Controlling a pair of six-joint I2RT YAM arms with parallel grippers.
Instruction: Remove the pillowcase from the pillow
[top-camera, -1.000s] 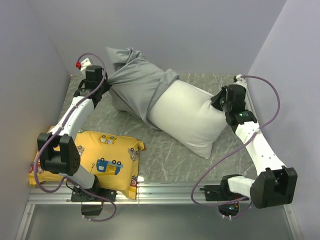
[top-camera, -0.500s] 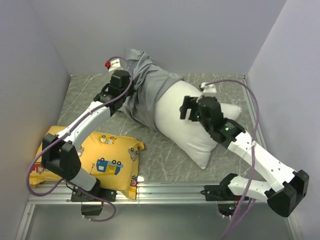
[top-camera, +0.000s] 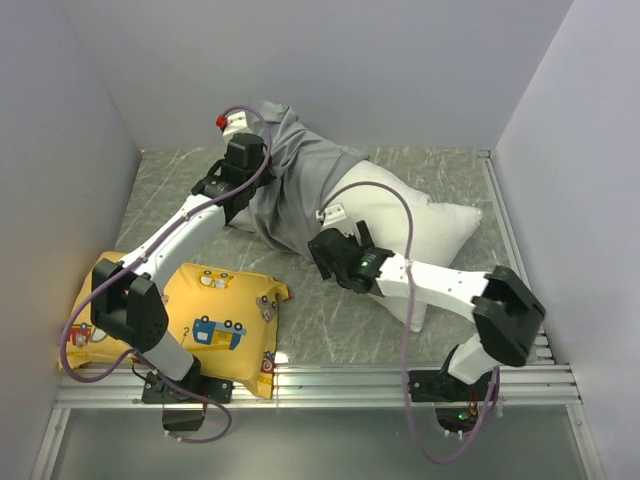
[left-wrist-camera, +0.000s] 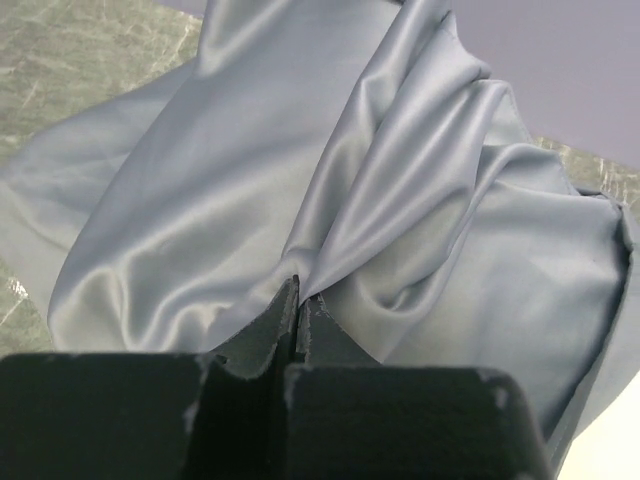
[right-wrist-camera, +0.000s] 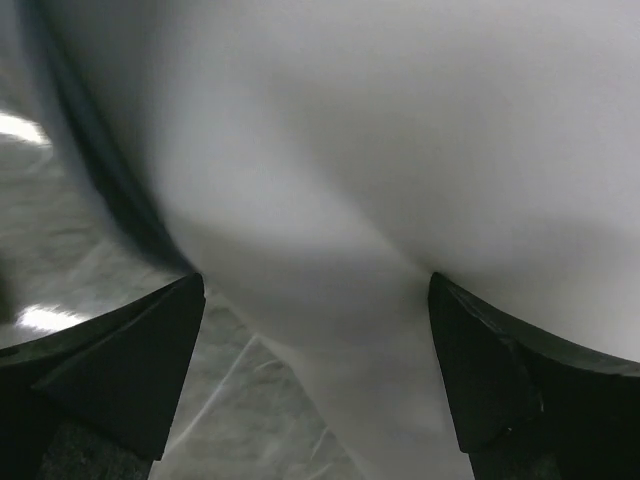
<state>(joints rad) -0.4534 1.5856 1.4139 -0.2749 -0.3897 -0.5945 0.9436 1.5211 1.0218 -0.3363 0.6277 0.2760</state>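
Observation:
The grey pillowcase lies bunched at the back of the table and covers the far left end of the white pillow. My left gripper is at the pillowcase's left side. The left wrist view shows that gripper shut on a fold of the shiny grey pillowcase. At the pillow's near left edge my right gripper stands open. In the right wrist view the open right gripper has the bulging white pillow between its fingertips, just above the table.
A yellow cushion printed with cartoon vehicles lies at the near left, by the left arm's base. Purple-grey walls close in the grey marbled table at left, back and right. A metal rail runs along the near edge.
My right gripper let go of the pillow's right end, opened, and swung across to its near left edge. My left gripper moved right with the pillowcase still pinched.

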